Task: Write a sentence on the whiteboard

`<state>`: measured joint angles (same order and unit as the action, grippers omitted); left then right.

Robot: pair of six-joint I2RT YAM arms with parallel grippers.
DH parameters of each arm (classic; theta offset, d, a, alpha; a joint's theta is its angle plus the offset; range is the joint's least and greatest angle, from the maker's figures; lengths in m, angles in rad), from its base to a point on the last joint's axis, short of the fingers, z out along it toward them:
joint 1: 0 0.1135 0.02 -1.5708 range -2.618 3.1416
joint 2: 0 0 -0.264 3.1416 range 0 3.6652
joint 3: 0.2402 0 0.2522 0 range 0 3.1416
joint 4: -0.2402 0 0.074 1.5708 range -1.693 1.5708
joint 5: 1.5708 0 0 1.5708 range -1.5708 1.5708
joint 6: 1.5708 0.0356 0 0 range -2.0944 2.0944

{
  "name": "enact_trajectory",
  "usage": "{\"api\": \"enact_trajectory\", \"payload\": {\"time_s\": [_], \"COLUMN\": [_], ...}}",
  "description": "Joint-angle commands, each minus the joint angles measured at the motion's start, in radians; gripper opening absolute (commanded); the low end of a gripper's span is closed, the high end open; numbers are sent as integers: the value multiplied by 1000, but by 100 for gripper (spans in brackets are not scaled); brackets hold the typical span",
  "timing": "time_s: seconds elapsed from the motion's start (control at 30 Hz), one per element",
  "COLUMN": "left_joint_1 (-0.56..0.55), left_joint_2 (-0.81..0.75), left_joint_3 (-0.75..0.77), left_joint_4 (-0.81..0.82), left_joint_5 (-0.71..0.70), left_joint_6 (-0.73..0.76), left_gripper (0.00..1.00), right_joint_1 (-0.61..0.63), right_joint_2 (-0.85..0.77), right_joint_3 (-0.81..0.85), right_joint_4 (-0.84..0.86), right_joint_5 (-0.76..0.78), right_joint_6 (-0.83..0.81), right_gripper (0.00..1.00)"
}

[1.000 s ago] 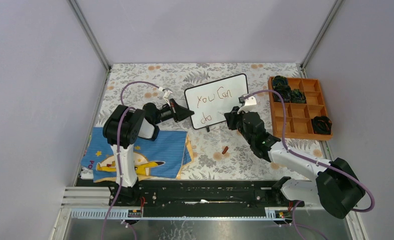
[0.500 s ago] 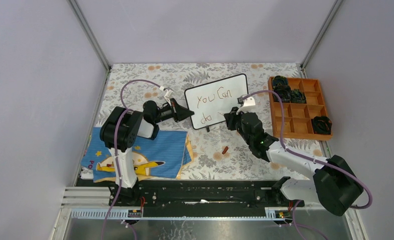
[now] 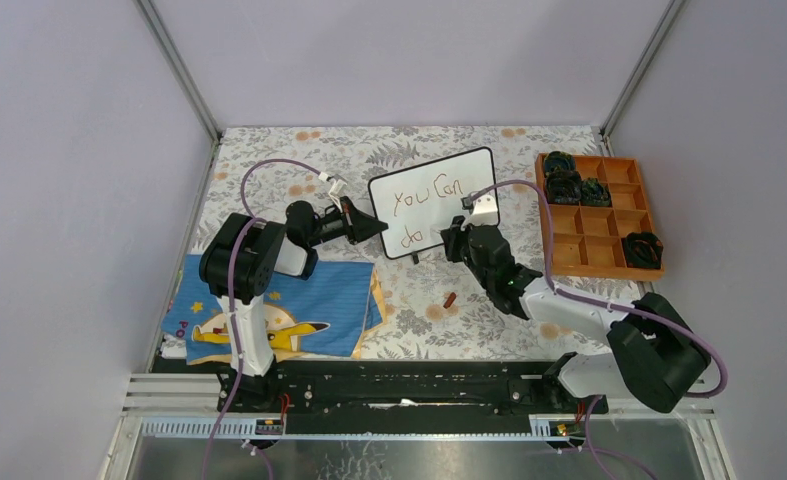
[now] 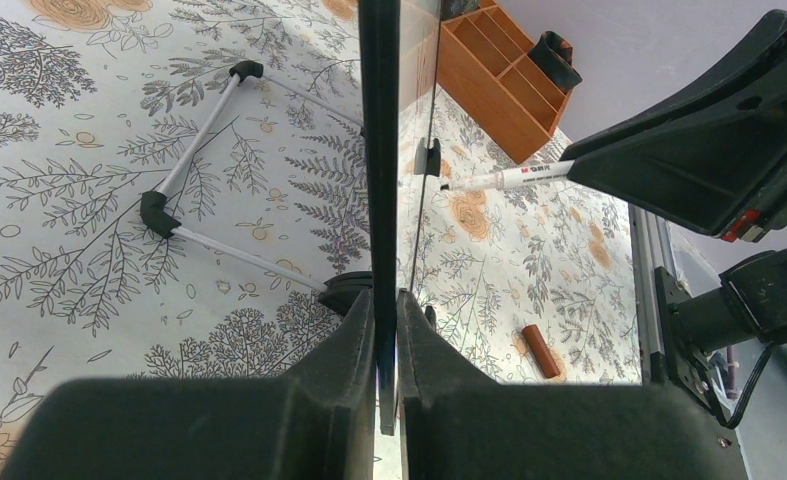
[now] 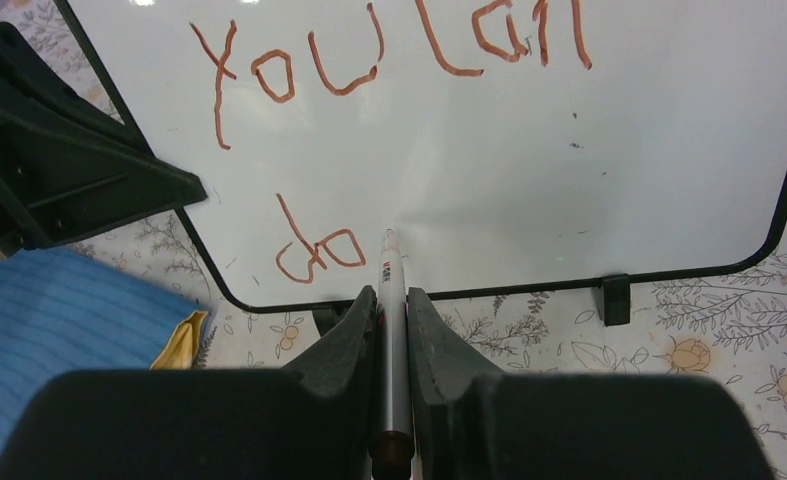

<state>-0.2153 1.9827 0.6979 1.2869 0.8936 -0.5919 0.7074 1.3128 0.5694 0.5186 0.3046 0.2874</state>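
The small white black-framed whiteboard (image 3: 434,200) is standing propped up on the floral-patterned desk (image 3: 299,160), between a blue cartoon-print cloth (image 3: 279,310) and an orange compartment tray (image 3: 594,215). The left claw (image 4: 386,300) is pinching the board's black left edge. The right claw (image 5: 391,298) is squeezing a slim white marker (image 5: 390,270), its tip close to the white surface just right of "do". The reddish-brown handwritten sentence (image 3: 426,197) is showing "You Can" above "do".
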Motion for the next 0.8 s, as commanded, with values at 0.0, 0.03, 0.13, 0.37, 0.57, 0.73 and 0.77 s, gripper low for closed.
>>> {"api": "enact_trajectory", "payload": {"time_s": [0.0, 0.03, 0.13, 0.37, 0.57, 0.73, 0.77], "left_joint_1": [-13, -13, -13, -13, -13, -13, -13], "left_joint_2": [18, 17, 18, 15, 10, 6, 6], "left_joint_3": [-8, -9, -8, -9, -10, -9, -9], "left_joint_4": [-104, -104, -105, -105, -110, -110, -110], "left_joint_5": [4, 4, 4, 4, 2, 2, 2], "left_joint_6": [69, 68, 69, 69, 72, 72, 73], "left_gripper": [0, 0, 0, 0, 0, 0, 0], "right_joint_1": [10, 10, 10, 10, 11, 10, 10], "right_joint_2": [17, 20, 24, 43, 58, 67, 70], "right_joint_3": [56, 57, 58, 72, 80, 78, 78], "right_joint_4": [77, 81, 93, 104, 106, 99, 96], "right_joint_5": [71, 74, 77, 89, 95, 98, 98], "right_joint_6": [-14, -14, -12, -7, -4, 1, 2], "right_gripper": [0, 0, 0, 0, 0, 0, 0]}}
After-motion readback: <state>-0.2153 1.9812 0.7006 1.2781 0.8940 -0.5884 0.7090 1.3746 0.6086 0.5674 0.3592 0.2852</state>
